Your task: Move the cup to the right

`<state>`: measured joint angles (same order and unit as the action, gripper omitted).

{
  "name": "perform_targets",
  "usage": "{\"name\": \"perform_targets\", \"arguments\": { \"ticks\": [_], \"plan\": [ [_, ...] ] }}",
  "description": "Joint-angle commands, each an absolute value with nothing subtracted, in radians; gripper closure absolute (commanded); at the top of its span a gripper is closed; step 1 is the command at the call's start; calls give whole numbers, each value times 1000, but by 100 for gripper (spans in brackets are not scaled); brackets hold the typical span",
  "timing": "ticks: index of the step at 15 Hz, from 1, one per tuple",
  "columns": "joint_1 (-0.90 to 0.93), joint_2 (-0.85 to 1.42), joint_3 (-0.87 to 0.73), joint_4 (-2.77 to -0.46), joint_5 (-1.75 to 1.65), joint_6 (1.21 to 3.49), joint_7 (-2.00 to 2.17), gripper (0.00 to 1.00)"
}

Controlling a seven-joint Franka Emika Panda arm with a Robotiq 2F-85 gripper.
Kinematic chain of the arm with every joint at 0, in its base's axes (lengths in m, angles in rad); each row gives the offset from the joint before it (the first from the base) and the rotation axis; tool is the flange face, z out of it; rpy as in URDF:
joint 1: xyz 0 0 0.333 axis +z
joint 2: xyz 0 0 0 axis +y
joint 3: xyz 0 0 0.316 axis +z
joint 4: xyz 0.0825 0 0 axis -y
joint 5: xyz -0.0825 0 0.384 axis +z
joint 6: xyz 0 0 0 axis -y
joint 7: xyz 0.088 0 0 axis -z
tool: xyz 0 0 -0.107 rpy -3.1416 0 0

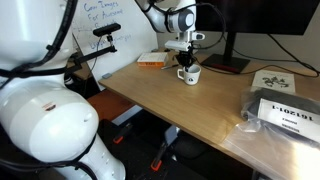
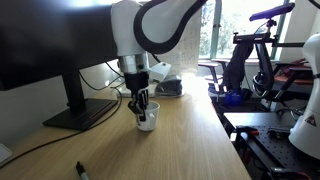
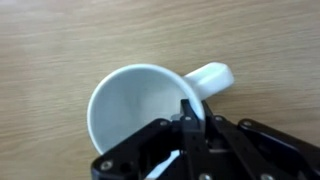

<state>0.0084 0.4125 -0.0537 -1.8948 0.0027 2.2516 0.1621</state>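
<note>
The small white ceramic mug (image 3: 135, 110) stands upright on the light wooden desk (image 1: 200, 115), its handle at 2 o'clock in the wrist view. The black gripper (image 3: 190, 118) pinches its rim at 4 o'clock.

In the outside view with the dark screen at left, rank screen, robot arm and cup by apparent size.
1. The screen, though it is nearest the camera and cropped.
2. The robot arm.
3. The cup, clearly smallest.
</note>
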Motion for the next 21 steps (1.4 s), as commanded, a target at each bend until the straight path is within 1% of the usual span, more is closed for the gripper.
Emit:
{"name": "perform_targets", "arguments": {
  "ticks": [1,4,8,16,21],
  "plan": [
    [17,365,-95,-1927,-42,2281,250,97],
    [9,331,-138,-1947,-84,2283,312,97],
    [-33,304,-165,-1986,-60,2280,323,97],
    [-87,328,-195,-2034,-62,2382,310,97],
    [-69,346,-204,-2048,-86,2426,339,97]
  ]
}}
